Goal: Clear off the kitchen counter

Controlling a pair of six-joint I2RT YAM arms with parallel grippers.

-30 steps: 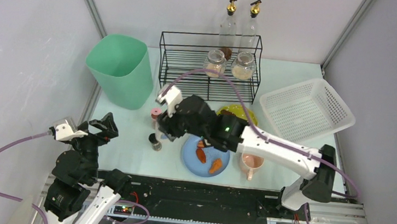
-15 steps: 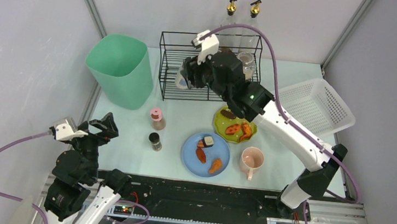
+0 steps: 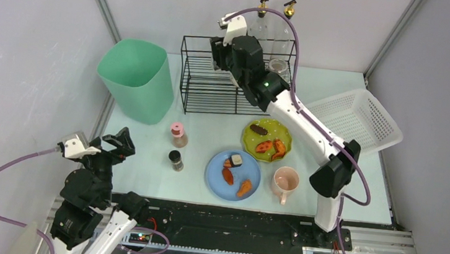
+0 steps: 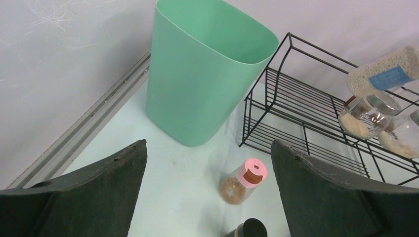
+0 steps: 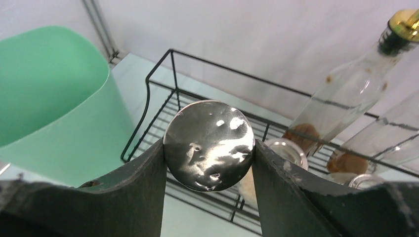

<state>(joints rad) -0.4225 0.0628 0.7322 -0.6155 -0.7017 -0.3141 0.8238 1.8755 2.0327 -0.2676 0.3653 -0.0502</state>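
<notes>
My right gripper (image 3: 218,53) hangs above the black wire rack (image 3: 213,91) at the back of the kitchen counter (image 3: 143,172). It is shut on a spice jar with a round silver lid (image 5: 208,144); the left wrist view shows the jar (image 4: 388,75) holding pale grains and wearing a blue label. My left gripper (image 3: 113,146) stands open at the counter's front left, nothing between its fingers (image 4: 113,173). A pink-lidded spice bottle (image 4: 242,181) and a black-lidded shaker (image 3: 175,159) stand on the counter ahead of it.
A green bin (image 3: 137,78) stands back left and a white slatted basket (image 3: 350,123) back right. A blue plate (image 3: 214,177) and a green plate (image 3: 249,143) hold food. A pink mug (image 3: 284,182) sits front right. Glass jars (image 3: 278,70) and two oil bottles (image 3: 260,21) are by the rack.
My right arm has risen from low over the counter by the spice bottles and swung back over the wire rack, carrying the silver-lidded jar. The left arm has stayed still.
</notes>
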